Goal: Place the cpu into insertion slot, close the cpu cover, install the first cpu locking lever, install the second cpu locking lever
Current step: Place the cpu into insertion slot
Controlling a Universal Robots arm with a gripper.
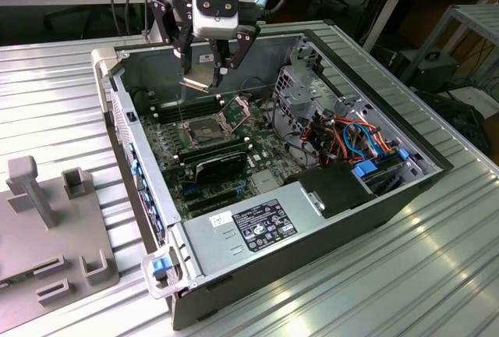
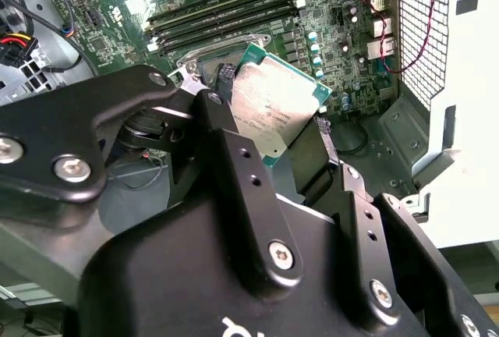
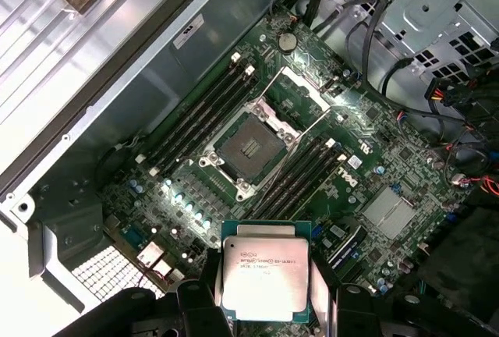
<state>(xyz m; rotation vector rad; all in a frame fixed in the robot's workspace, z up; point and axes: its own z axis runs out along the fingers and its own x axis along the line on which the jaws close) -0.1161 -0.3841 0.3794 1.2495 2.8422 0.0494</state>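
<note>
My gripper point(image 1: 205, 70) is shut on the cpu point(image 1: 196, 80), a flat square chip with a silver-grey top, and holds it in the air above the green motherboard. In both wrist views the cpu point(image 3: 265, 276) point(image 2: 274, 109) sits between the black fingers point(image 2: 224, 143). The insertion slot point(image 3: 249, 146) point(image 1: 204, 129) lies below it, its dark pin field bare. The cpu cover point(image 3: 305, 87) point(image 1: 238, 107) stands swung open beside the slot. Two thin wire levers point(image 3: 313, 129) stick out, unlatched, beside the slot.
The open computer case point(image 1: 335, 220) lies on a ribbed metal table. Black memory slots point(image 3: 204, 111) flank the slot on both sides. A drive cage with coloured cables point(image 1: 351, 130) fills the case at the exterior view's right. A grey fixture plate point(image 1: 47, 220) rests at the exterior view's left.
</note>
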